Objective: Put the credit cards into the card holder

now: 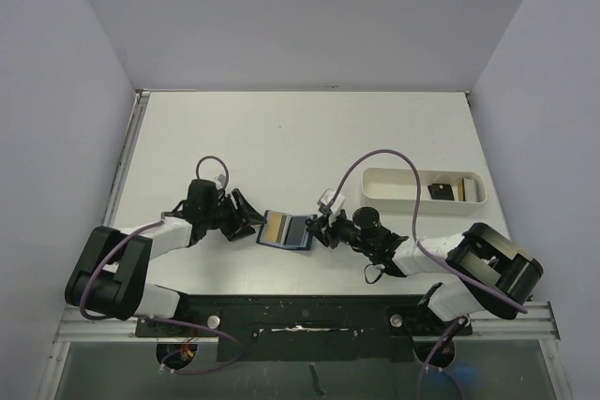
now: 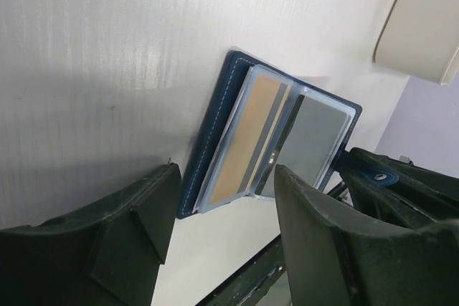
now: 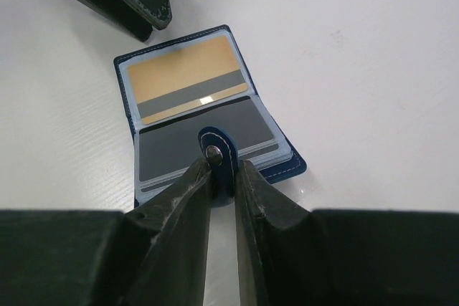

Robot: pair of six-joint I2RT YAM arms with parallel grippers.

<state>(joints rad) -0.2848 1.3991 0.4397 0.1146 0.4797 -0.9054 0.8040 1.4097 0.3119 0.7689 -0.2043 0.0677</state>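
Note:
The navy card holder (image 1: 286, 229) lies open on the table between my grippers. It also shows in the left wrist view (image 2: 215, 120) and the right wrist view (image 3: 129, 112). A tan card (image 3: 183, 73) sits in its left pocket and a grey card (image 3: 201, 141) in its right pocket. My right gripper (image 3: 222, 177) is shut on the holder's snap tab (image 3: 217, 152), at the holder's right edge (image 1: 323, 229). My left gripper (image 2: 222, 198) is open and empty, just left of the holder (image 1: 246, 220). A black card (image 1: 441, 191) and a tan card (image 1: 465, 188) lie in the white tray (image 1: 398, 201).
The long white tray stands at the right, behind my right arm; its corner shows in the left wrist view (image 2: 419, 34). The black base rail (image 1: 300, 316) runs along the table's near edge. Grey walls enclose the table on three sides.

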